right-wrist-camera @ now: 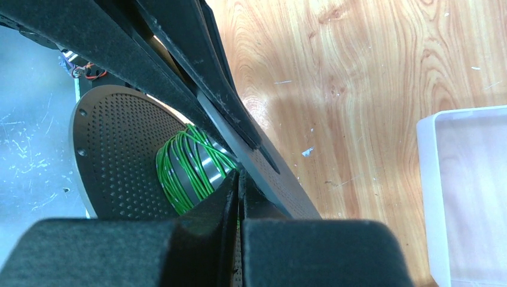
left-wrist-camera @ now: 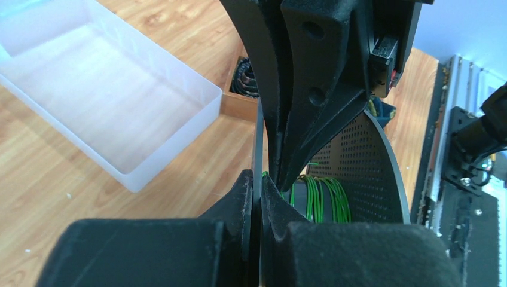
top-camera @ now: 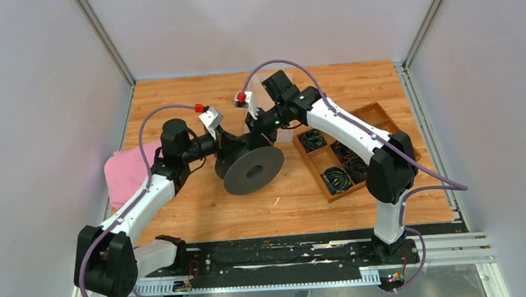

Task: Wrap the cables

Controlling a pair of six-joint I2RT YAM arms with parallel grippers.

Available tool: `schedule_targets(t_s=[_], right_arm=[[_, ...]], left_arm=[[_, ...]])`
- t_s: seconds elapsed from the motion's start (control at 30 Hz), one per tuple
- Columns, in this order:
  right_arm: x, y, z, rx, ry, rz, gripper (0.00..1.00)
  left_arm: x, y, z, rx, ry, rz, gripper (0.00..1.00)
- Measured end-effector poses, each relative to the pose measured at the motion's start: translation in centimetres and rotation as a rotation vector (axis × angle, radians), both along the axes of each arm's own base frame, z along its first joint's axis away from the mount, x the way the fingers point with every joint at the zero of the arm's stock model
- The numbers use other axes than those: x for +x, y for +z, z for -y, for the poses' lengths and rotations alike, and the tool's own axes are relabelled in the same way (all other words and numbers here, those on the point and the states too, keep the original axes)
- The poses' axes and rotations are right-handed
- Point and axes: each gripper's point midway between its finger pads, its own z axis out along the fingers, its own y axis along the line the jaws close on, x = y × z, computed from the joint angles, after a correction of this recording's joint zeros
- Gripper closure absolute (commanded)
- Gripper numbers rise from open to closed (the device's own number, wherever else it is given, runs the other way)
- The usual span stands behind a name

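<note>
Left gripper (left-wrist-camera: 258,182): nearly closed, with the thin near flange (left-wrist-camera: 257,137) of the spool (top-camera: 251,170) clamped edge-on between the pads. Right gripper (right-wrist-camera: 239,176): fully closed. It is brought in from the opposite side, with its tips set just beside the left tips at the spool hub. A green strand is seen in the seam between the right pads, so the cable (right-wrist-camera: 185,161) is taken as pinched there.

The rest of the cable is wound in loose, slightly crossed turns around the hub, between the two perforated flanges. The spool is tilted, and it is held in the air above the table (top-camera: 202,222) about mid-table, between the two arms.

A clear bin (left-wrist-camera: 137,173) is seen just behind the spool, toward the far edge. A wooden tray (top-camera: 376,109) is placed at an angle near the right edge, and dark coiled bundles (top-camera: 337,179) are held in several of its compartments. A pink cloth (top-camera: 126,175) is laid at the left edge, partly covered by the left arm.
</note>
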Motion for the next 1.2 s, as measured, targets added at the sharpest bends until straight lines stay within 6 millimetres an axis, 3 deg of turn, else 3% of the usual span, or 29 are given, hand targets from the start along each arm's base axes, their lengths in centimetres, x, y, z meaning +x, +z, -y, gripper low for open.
schedule_targets(t_s=[0.63,1.2], right_arm=[[-1.1,-3.3,2.2,-0.085,-0.014,-0.125,0.99],[-0.2,-6.3,4.3,-0.155,-0.049,-0.215,0.97]], left_arm=[[-0.9,-3.5,2.1,-0.135,-0.055,-0.303,1.0],[0.3,-6.8,3.7,-0.173,-0.106,-0.451,1.0]])
